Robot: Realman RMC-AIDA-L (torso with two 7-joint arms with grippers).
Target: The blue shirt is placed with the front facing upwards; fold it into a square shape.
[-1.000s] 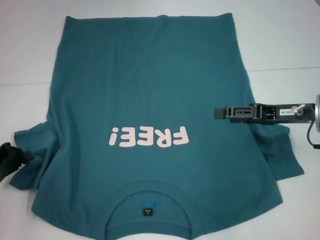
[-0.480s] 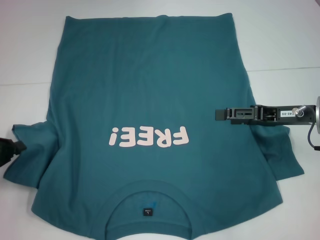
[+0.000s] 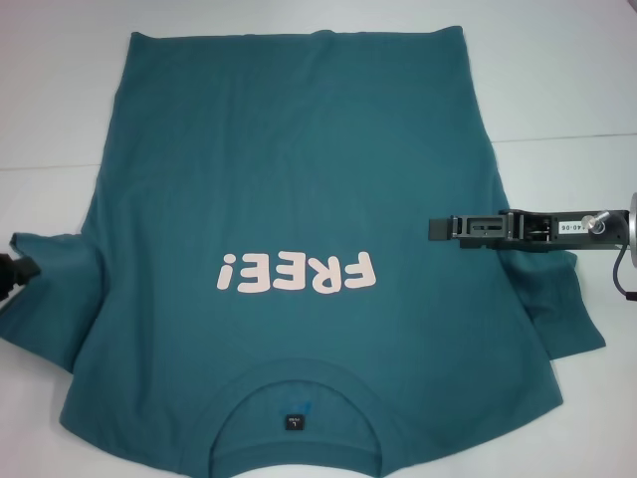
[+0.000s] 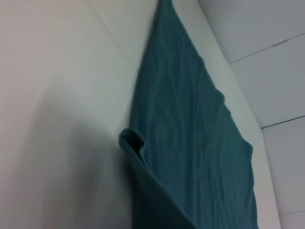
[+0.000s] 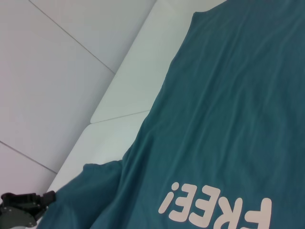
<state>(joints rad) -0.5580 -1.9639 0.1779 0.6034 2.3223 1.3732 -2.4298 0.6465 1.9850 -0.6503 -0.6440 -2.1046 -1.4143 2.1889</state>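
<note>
Left gripper (image 3: 18, 271) pinches the blue shirt (image 3: 299, 179) by its sleeve edge; right gripper (image 3: 434, 227) hovers above the shirt's side, jaws open.

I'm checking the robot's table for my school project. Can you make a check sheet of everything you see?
Surface: white table, seam lines across it.
Job's things: blue shirt lies flat, front up, pink FREE! lettering, collar nearest the robot, not yet folded.
Clutter: nothing seen.
Grippers: left gripper at the left sleeve's edge, where the cloth is raised; right gripper over the shirt's right side.
Cables: black cable at the right wrist.
Surroundings: nothing seen.
</note>
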